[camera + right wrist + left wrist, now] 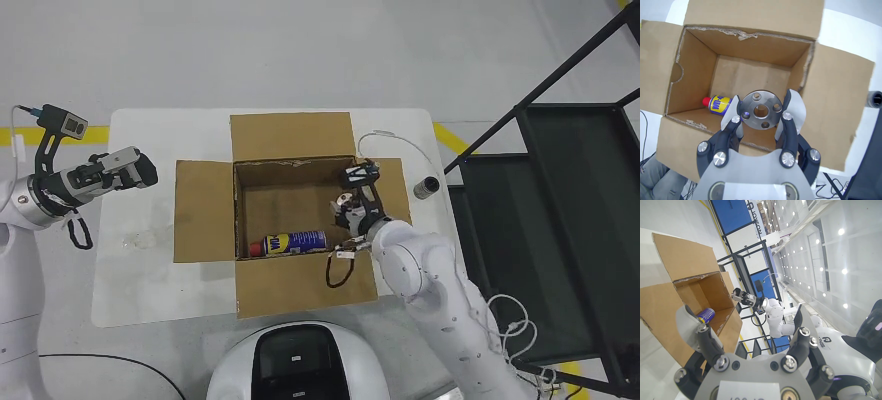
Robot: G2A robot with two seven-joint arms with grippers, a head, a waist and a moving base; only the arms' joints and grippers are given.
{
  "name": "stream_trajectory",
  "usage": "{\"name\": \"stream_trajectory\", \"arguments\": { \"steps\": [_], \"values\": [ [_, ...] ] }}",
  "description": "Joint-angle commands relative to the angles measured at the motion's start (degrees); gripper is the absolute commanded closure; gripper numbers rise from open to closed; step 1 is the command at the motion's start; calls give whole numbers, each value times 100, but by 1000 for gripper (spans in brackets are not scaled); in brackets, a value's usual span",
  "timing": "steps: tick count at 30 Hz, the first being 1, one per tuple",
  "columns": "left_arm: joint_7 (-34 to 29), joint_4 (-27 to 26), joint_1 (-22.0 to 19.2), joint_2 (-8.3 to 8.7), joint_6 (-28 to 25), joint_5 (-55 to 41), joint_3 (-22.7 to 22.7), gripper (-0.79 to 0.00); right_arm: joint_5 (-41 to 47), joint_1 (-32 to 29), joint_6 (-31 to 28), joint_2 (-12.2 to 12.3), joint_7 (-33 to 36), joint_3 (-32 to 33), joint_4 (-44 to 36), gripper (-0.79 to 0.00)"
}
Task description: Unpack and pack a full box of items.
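You have the round grey metal flange disc point(761, 111), with 1 centre bore and 4 bolt holes, pinched by its rim in the right gripper point(762, 103). Its jaws are closed narrow on opposite edges and the disc's flat face is turned to the wrist camera. It hangs over the right half of the open brown cardboard box point(753, 47), above the bare floor and not touching any wall.

The blue and yellow spray can with a red cap point(719, 105) lies on its side in the box. Its long axis runs along the wall nearest the robot, and it sits to the flange's left. I judge a straight drop would land the disc just beside the can, not on it.

The left gripper point(741, 309) hangs wide and holding nothing beyond the left flap, well apart, so the right arm is nearer. A short grey metal cylinder point(428, 186) stands on the white table point(150, 290) past the right flap.
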Motion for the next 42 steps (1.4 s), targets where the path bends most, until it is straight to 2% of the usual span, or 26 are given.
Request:
{"name": "stream_trajectory", "arguments": {
  "steps": [1,7,21,26,32,42],
  "values": [
    [0,0,0,0,0,0,0,-785,93,-310,-90,45,46,440,-278,0],
    [0,0,0,0,0,0,0,-785,393,-738,-225,119,-41,1328,-361,0],
    [0,0,0,0,0,0,0,-785,395,-746,-229,119,-69,1331,-346,0],
    [0,0,0,0,0,0,0,-785,236,-937,-147,158,-300,1805,-81,0],
    [0,0,0,0,0,0,0,-785,283,-978,-15,193,-463,2348,686,0],
    [0,0,0,0,0,0,0,-785,232,-227,277,160,-772,1969,2466,0]
  ]
}}
